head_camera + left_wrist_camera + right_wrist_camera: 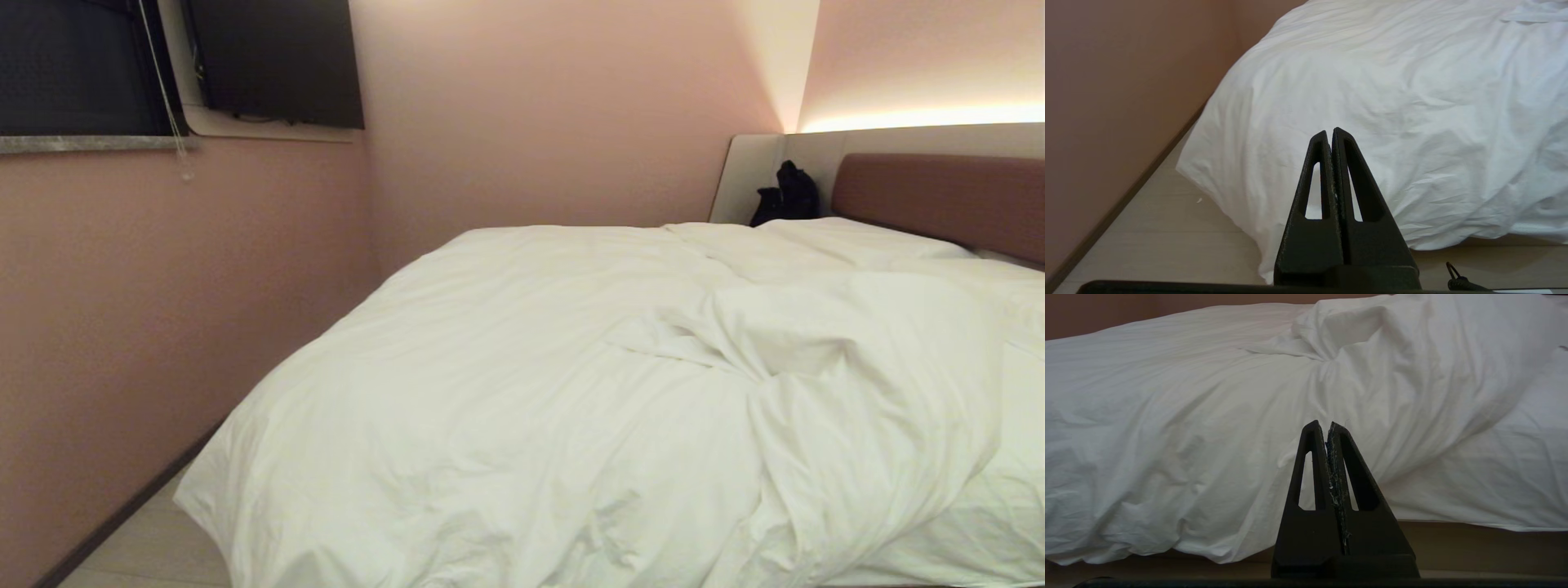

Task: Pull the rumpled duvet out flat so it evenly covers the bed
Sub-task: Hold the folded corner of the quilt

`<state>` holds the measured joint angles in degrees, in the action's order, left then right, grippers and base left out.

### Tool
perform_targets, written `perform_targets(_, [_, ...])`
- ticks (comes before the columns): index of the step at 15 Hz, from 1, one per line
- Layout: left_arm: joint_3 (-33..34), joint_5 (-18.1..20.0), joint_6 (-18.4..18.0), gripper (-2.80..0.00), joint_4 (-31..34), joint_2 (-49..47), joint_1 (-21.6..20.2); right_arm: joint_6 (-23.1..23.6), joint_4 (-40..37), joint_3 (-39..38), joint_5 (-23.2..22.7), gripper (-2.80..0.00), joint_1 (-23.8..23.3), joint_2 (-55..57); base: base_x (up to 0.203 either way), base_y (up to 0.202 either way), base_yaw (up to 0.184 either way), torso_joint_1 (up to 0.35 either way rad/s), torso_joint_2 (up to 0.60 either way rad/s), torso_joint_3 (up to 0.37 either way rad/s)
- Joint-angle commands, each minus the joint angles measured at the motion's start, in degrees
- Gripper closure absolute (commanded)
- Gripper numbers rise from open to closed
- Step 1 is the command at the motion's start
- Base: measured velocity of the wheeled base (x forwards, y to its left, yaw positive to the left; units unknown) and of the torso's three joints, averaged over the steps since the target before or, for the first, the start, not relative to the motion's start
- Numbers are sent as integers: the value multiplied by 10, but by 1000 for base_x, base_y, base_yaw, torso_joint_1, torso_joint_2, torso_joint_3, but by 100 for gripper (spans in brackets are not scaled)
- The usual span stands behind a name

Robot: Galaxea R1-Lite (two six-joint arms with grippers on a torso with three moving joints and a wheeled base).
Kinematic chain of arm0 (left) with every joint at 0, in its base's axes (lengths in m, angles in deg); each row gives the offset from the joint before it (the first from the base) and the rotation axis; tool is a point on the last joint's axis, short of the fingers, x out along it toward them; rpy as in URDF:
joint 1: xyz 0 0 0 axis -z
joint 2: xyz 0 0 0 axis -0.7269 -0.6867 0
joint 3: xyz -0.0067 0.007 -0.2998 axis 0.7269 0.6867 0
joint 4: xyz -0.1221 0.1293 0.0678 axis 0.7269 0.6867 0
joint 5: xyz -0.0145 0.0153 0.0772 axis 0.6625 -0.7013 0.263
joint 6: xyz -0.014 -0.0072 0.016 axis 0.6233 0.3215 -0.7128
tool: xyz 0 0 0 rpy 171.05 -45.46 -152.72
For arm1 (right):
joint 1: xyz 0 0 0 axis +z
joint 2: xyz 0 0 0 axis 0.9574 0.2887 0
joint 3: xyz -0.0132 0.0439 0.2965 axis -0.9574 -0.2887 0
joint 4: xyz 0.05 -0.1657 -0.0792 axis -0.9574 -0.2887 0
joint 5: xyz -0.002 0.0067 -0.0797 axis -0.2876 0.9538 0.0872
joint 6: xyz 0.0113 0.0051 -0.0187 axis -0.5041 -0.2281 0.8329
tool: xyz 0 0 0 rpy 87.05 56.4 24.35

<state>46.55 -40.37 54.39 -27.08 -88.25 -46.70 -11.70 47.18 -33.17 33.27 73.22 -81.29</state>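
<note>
A wide bed (pixel 939 192) filled most of the head view, its long axis running from the foot end at the left across toward the brownish-red headboard at the far right. The duvet (pixel 506 392), a thick white quilt, lay along that same axis and covered most of the mattress. Its near left corner hung over the foot of the bed down toward the pale floor (pixel 139 547). Right of centre, part of the duvet was folded back on itself in a rumpled ridge, with creases running down toward the near side edge. A white pillow (pixel 857 237) lay at the head end, and a small black object (pixel 788 196) sat in the far corner beside the headboard's pale side panel. A pink wall (pixel 163 286) ran along the bed's foot end.

Neither arm appeared in the head view. In the left wrist view, the left gripper (pixel 1330 132) had its two black fingers pressed together, holding nothing, aimed at the hanging left corner of the duvet and apart from it. In the right wrist view, the right gripper (pixel 1327 425) was likewise closed and empty, pointing level at the duvet's draped near side edge below the rumpled fold, not touching it.
</note>
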Motion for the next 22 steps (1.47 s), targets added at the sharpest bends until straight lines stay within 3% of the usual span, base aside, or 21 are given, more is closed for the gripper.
perform_targets(1, [0, 0, 0, 0, 0, 0, 0, 0, 0, 0, -1, 0, 0, 1, 0, -194, 1, -1, 6, 3])
perform_targets(22, [0, 0, 0, 0, 0, 0, 0, 0, 0, -1, 0, 0, 0, 1, 0, -194, 0, 3, 2, 3])
